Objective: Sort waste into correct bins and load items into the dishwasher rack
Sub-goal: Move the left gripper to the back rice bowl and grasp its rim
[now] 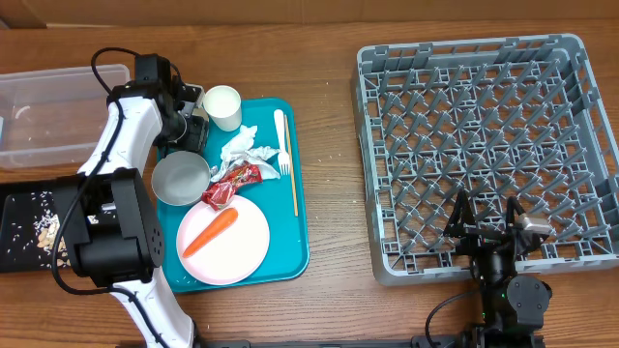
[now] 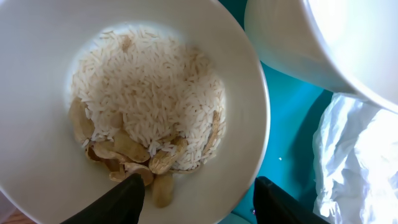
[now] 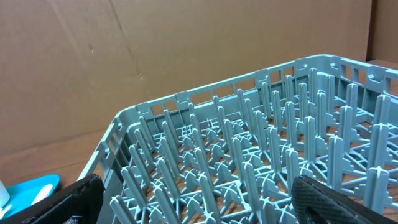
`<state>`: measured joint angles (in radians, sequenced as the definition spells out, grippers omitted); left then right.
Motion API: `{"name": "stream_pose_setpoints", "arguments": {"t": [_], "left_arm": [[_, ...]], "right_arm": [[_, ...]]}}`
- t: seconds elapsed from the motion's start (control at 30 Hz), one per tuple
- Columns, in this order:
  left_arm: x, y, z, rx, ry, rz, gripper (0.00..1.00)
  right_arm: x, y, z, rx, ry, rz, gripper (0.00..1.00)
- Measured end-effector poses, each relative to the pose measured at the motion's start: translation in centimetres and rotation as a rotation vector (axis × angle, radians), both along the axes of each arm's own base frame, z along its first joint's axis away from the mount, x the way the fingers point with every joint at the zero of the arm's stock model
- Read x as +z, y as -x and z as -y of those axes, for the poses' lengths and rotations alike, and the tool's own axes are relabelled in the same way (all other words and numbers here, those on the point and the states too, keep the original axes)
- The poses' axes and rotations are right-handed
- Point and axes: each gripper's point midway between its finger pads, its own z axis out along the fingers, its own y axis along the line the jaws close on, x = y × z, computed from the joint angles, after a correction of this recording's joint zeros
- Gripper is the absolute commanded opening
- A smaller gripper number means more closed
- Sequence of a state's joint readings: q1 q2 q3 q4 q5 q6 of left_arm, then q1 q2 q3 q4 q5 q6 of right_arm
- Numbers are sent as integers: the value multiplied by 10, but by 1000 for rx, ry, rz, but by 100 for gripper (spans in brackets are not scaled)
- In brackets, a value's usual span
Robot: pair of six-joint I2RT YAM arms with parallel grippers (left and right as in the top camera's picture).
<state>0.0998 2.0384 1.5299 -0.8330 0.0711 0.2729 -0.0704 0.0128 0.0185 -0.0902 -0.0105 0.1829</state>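
While the left gripper (image 2: 199, 186) straddles the rice bowl (image 2: 37, 74) at its six-o'clock rim — jaws apart, nothing pinched — the right gripper (image 3: 196, 183) hangs spread wide at six o'clock of the dishwasher rack (image 3: 249, 155).

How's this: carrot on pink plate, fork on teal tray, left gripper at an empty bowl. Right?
No. The bowl at the left gripper isn't empty: the left wrist view shows rice and nut scraps in it. The carrot on the pink plate and fork on the teal tray stand.
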Motion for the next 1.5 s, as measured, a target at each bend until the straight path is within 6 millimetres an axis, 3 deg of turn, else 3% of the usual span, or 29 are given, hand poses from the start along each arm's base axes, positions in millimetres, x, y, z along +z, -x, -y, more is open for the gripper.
{"name": "stream_pose_setpoints", "arguments": {"t": [0.27, 0.9, 1.4, 1.5], "left_arm": [[-1, 0, 0, 0, 0, 0, 66], [-3, -1, -2, 2, -10, 5, 69], [-4, 0, -5, 11, -29, 2, 67], [-5, 1, -5, 11, -30, 1, 61]], "right_arm": [[0, 0, 0, 0, 0, 0, 100], [0, 0, 0, 0, 0, 0, 100], [0, 0, 0, 0, 0, 0, 100], [0, 0, 0, 0, 0, 0, 100]]}}
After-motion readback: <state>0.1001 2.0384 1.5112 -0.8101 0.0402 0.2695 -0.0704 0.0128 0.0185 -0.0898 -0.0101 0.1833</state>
